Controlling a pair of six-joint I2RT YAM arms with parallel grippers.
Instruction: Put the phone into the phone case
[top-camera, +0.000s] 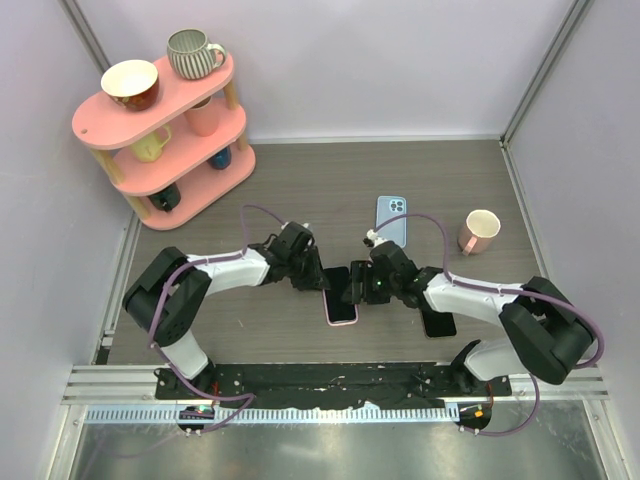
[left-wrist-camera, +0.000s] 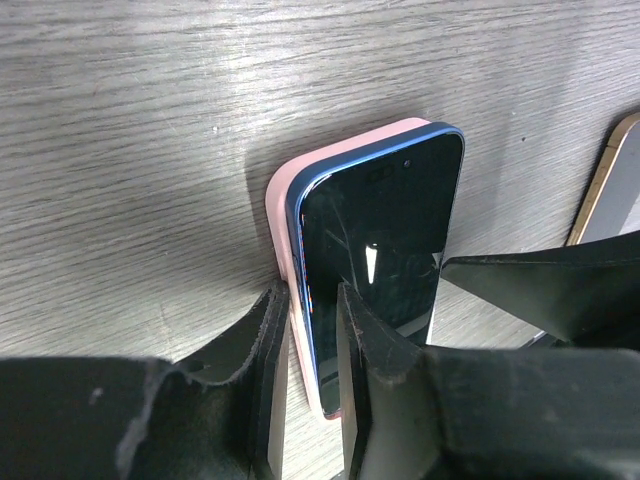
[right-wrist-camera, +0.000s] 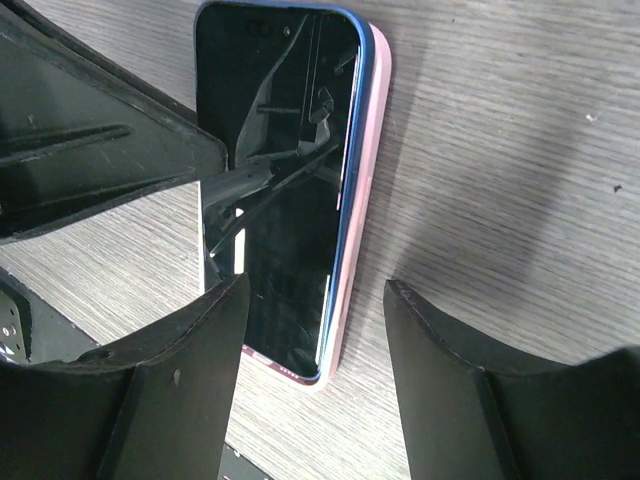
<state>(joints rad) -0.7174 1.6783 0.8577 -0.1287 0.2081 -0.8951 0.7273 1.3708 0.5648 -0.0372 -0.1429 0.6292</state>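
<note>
While the phone lay in its pink case, left gripper straddled its edge, grip unclear, right gripper spread wide.

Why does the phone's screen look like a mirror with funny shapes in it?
In the right wrist view, the dark glass of the phone mirrors the black shapes around it. In the left wrist view, a small bright glint sits on the screen, and the pink case throws a soft shadow on the table. In the top view, the light is even and the shadows are faint.
</note>
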